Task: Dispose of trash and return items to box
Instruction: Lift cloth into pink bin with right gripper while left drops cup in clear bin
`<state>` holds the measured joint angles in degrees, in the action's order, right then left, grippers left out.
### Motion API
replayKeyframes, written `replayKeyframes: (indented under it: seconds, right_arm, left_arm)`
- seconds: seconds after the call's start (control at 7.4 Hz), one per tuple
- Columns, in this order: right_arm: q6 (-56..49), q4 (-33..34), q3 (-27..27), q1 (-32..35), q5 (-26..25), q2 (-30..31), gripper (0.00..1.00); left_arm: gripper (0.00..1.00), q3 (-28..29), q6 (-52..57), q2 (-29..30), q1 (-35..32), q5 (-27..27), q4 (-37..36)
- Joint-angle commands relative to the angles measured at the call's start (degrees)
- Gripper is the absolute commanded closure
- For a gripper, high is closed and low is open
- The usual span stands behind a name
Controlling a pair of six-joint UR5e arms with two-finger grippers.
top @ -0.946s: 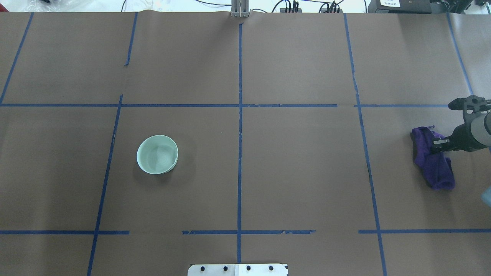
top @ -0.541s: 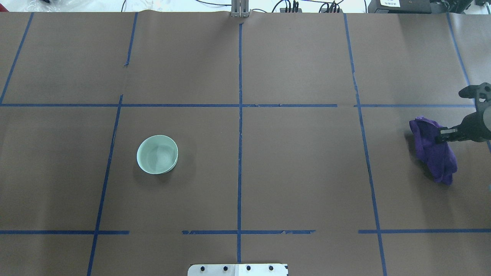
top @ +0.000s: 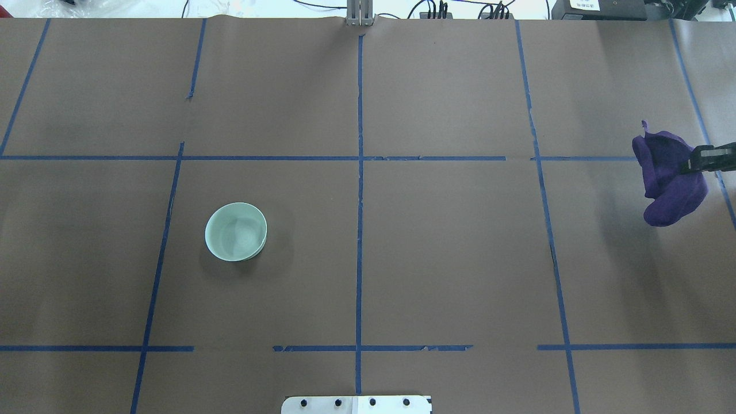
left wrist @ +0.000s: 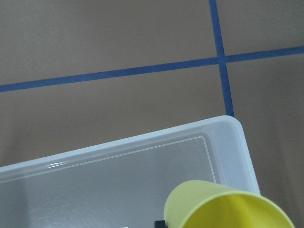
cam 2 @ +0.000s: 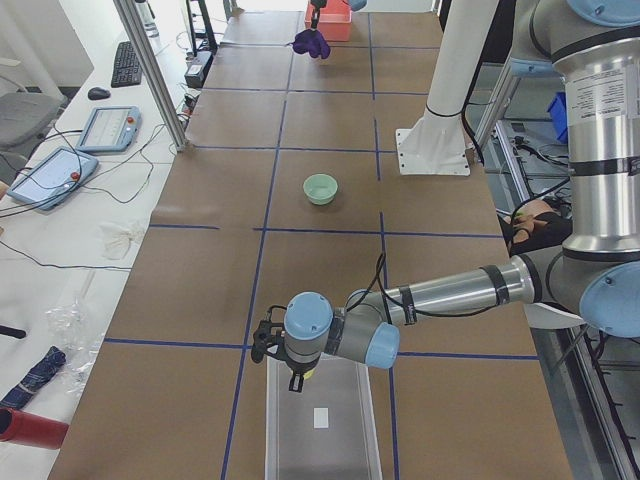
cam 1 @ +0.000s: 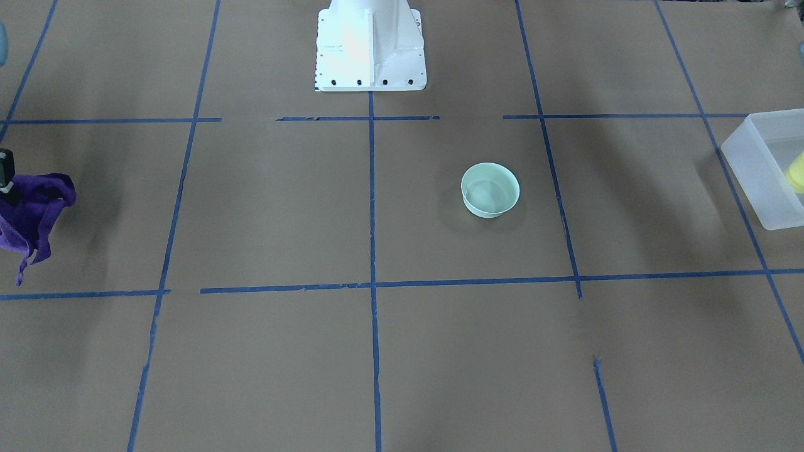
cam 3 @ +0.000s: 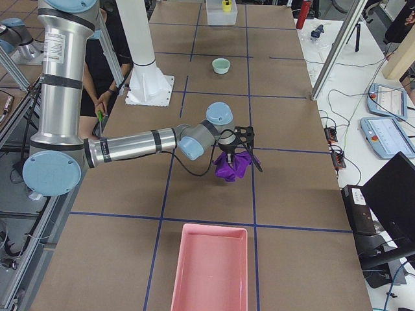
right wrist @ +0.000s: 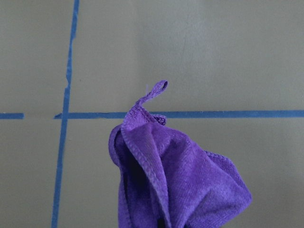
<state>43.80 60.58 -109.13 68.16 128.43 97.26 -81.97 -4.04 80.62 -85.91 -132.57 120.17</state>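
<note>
The mint-green bowl [top: 236, 232] stands upright and alone on the brown table, also in the front view [cam 1: 490, 189]. My right gripper [top: 698, 160] is shut on a purple cloth [top: 670, 172] that hangs free above the table, as the right wrist view [right wrist: 180, 180] shows. My left gripper [cam 2: 297, 378] holds the yellow cup [left wrist: 223, 209] just above the near end of the frosted box [left wrist: 95, 175]. The box [cam 1: 757, 169] sits at the table's left end, with the cup [cam 1: 798, 171] at the frame edge. The left gripper is out of the overhead view.
A pink tray [cam 3: 209, 265] lies at the table's right end, beyond the purple cloth [cam 3: 232, 167]. The white robot base [cam 1: 369, 50] stands at the near edge. Blue tape lines grid the table. A person [cam 3: 104, 71] sits behind the robot.
My right gripper has lifted the purple cloth off the table and carried it farther back and toward the right edge. The bowl has not moved.
</note>
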Motion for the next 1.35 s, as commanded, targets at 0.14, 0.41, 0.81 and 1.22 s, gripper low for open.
replayKeyframes:
  seconds: [0.14,0.41,0.81,1.22]
  right_arm:
    - [-1.3,3.9,-6.0,5.1,0.8,-0.6,1.0]
    - [-1.3,3.9,-6.8,7.2,0.8,-0.9,1.0]
    - [-11.2,9.1,-7.1,10.2,0.9,-1.0,1.0]
    - [-40.0,23.1,-5.6,19.9,-0.3,-1.0,1.0]
  left_arm:
    - [0.85,3.5,0.1,0.0,1.4,-1.4,2.5]
    - [0.26,5.2,0.4,0.0,1.8,-0.9,5.5]
    - [0.0,-0.7,0.4,-0.1,1.6,-0.8,6.8]
    - [0.0,-17.3,-5.4,0.9,1.3,5.7,-5.4]
